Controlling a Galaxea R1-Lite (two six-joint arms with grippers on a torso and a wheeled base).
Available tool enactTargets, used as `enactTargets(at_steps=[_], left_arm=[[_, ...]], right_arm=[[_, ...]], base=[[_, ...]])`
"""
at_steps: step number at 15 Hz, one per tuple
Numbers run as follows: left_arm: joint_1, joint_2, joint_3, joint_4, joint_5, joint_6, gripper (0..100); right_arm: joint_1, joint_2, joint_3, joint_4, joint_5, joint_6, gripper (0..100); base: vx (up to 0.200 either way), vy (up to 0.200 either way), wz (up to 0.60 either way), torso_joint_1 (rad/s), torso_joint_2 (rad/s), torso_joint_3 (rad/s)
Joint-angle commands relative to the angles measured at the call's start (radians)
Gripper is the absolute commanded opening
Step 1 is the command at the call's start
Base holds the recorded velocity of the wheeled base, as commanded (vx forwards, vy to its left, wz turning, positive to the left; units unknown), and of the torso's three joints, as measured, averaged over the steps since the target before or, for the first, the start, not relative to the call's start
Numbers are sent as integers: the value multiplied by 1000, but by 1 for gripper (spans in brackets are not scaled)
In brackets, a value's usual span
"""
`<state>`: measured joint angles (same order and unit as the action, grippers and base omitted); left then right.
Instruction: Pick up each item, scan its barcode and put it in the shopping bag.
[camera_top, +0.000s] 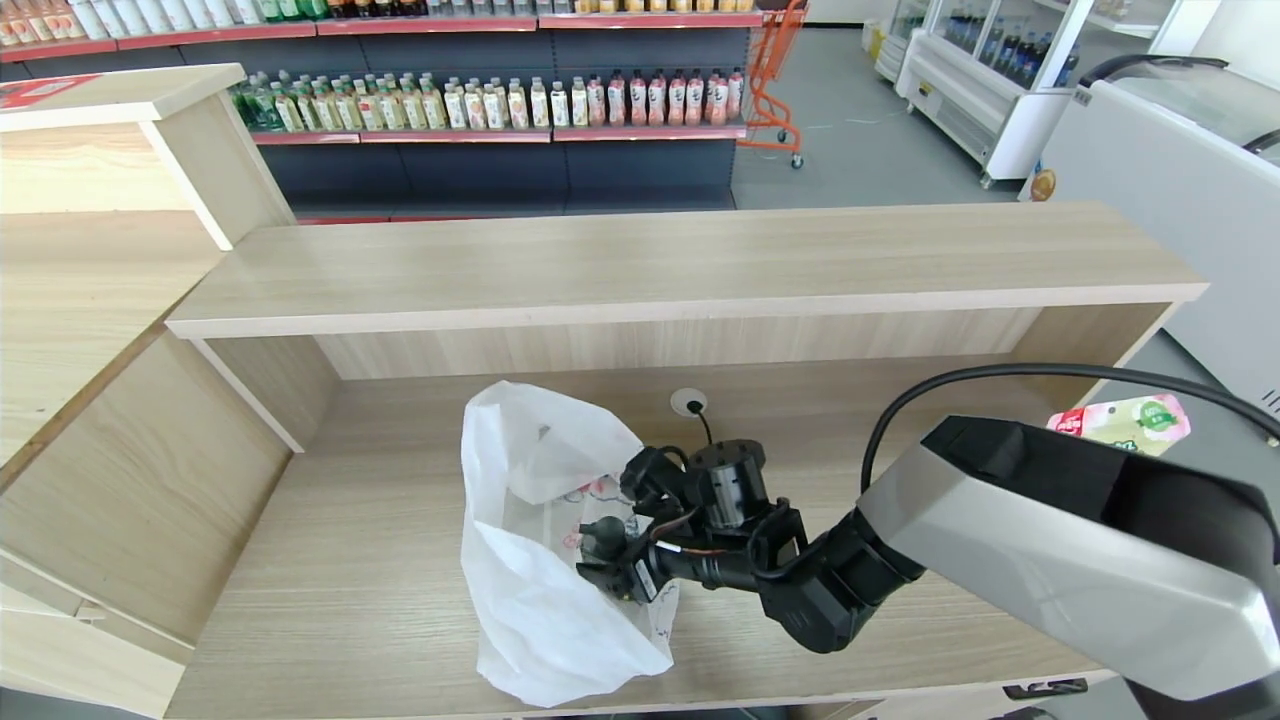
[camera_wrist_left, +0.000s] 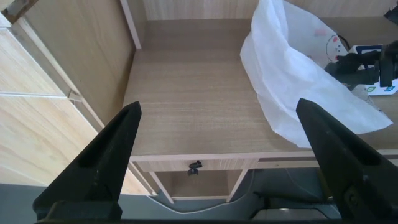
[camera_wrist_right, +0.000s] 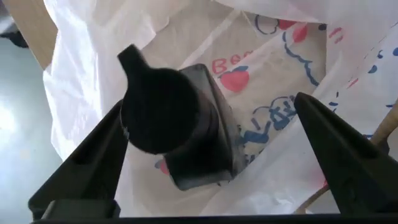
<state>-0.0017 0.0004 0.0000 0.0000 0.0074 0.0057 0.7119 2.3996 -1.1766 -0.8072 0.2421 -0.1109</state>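
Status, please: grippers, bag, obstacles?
Left gripper open. Right gripper open in shopping bag mouth, dark item between its fingers. Pouch at far right, not yet bagged.

We see the right arm (camera_top: 1050, 540) with an angular silver-grey shell and black joints; a black cable (camera_top: 1000, 372) arches over it. The left hand (camera_wrist_left: 219, 109) has two black, wedge-shaped fingers (camera_wrist_left: 99, 168).

One white shopping bag (camera_top: 530, 600); one dark item (camera_wrist_right: 180, 124) inside the bag; one pink-and-green pouch (camera_top: 1125, 425) well to the right of the bag; one round cable port (camera_top: 688, 402) just behind the bag.
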Motion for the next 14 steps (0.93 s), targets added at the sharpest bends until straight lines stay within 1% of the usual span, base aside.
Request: enactTargets(at_steps=[1, 3, 5, 6, 8, 10, 12, 14], left_arm=[[0, 0, 0, 0, 0, 0, 100], [0, 0, 0, 0, 0, 0, 100], [2, 0, 0, 0, 0, 0, 100], [2, 0, 0, 0, 0, 0, 100], [2, 0, 0, 0, 0, 0, 100], [2, 0, 0, 0, 0, 0, 100], [0, 0, 0, 0, 0, 0, 100], [0, 0, 0, 0, 0, 0, 100]], right_arm=[[3, -27, -15, -6, 0, 99, 100], [-6, -65, -2, -6, 0, 243, 100], [-52, -119, 41, -21, 0, 404, 100], [-74, -143, 63, -26, 0, 453, 100], [-129, -201, 130, -26, 5, 502, 100], [-158, -237, 143, -18, 6, 594, 100], [-158, -296, 144, 19, 3, 691, 100], [-170, -366, 187, 51, 3, 741, 100]], base=[[0, 0, 0, 0, 0, 0], [0, 0, 0, 0, 0, 0], [0, 0, 0, 0, 0, 0], [0, 0, 0, 0, 0, 0], [0, 0, 0, 0, 0, 0], [0, 0, 0, 0, 0, 0], [0, 0, 0, 0, 0, 0], [0, 0, 0, 0, 0, 0]])
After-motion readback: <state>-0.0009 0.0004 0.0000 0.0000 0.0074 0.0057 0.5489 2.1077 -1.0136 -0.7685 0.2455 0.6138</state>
